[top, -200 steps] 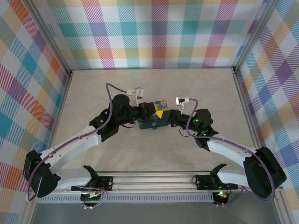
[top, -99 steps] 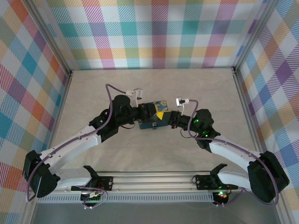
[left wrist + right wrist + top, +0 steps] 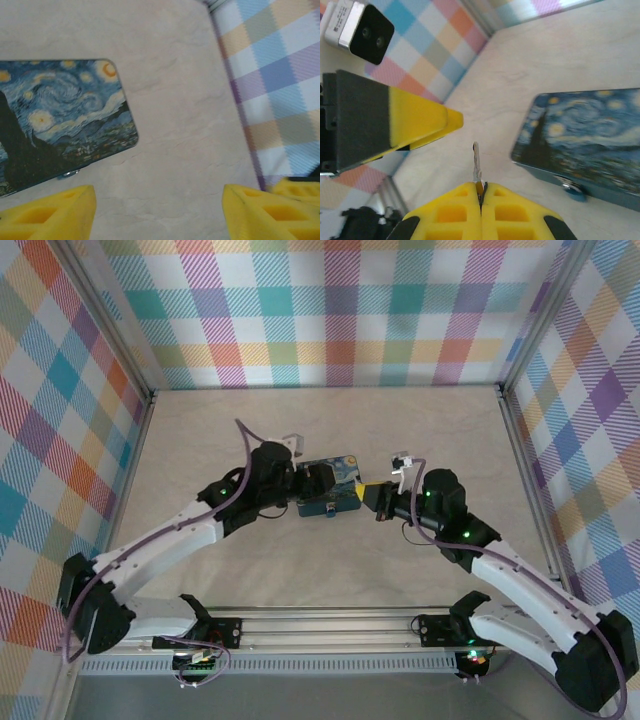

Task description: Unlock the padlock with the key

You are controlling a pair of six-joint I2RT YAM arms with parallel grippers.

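**Fig. Key in claw, beside tin.**

- **L claw** (image 3: 157,214): yellow pads (image 3: 47,215) stand wide apart w/ nothing btwn them, only bare worktop (image 3: 180,125). It sits off one corner of the Starry-Night tin (image 3: 60,120).
- **R claw** (image 3: 481,189): pads pressed together, clamped on the key (image 3: 476,162). The thin silvery blade sticks straight out past the pads and is not touching anything.
- **Padlock** (image 3: 575,192): small dark-blue body w/ a silvery bit above it, hanging at the tin's front wall. In the R wrist view it is to the right of the key and clearly apart from it.
- **Top view:** the tin lies flat, mid-worktop, btwn the two claws. The L claw is at its left end and the R claw just off its right end. Whether the L claw touches the tin: it does not.
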